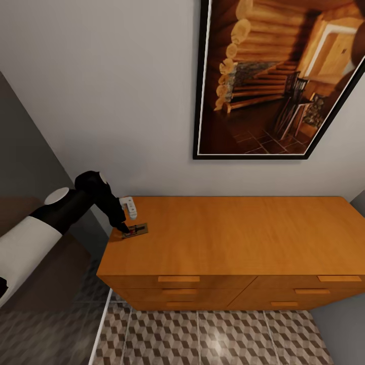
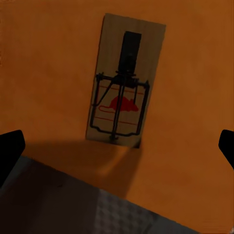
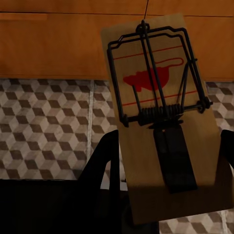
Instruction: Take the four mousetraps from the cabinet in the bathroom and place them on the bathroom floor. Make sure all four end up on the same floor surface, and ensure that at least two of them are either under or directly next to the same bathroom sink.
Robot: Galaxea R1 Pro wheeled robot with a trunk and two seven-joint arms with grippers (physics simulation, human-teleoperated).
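In the right wrist view, the right gripper (image 3: 165, 195) pinches a mousetrap (image 3: 163, 122): a flat tan wooden board with dark wire spring and bar and a red mouse print, held between two black fingers (image 3: 105, 165) above the bathroom floor (image 3: 48, 126), whose tiles carry a brown, beige and white cube pattern. Behind it runs the smooth orange-brown front of the cabinet (image 3: 53, 44).

From the head view, the tiled floor (image 1: 213, 334) lies just below the cabinet (image 1: 243, 238), a low wide chest with slim matching drawer handles. Near the left end of its top a second mousetrap (image 1: 136, 231) lies flat, and the left gripper (image 1: 123, 228) reaches down right at it. In the left wrist view, its black fingertips (image 2: 9, 151) stand spread wide, well to either side of that trap (image 2: 124, 83), not touching it.

Farther back, a black-framed picture (image 1: 279, 81) of a log interior hangs on the plain grey wall (image 1: 101, 91).
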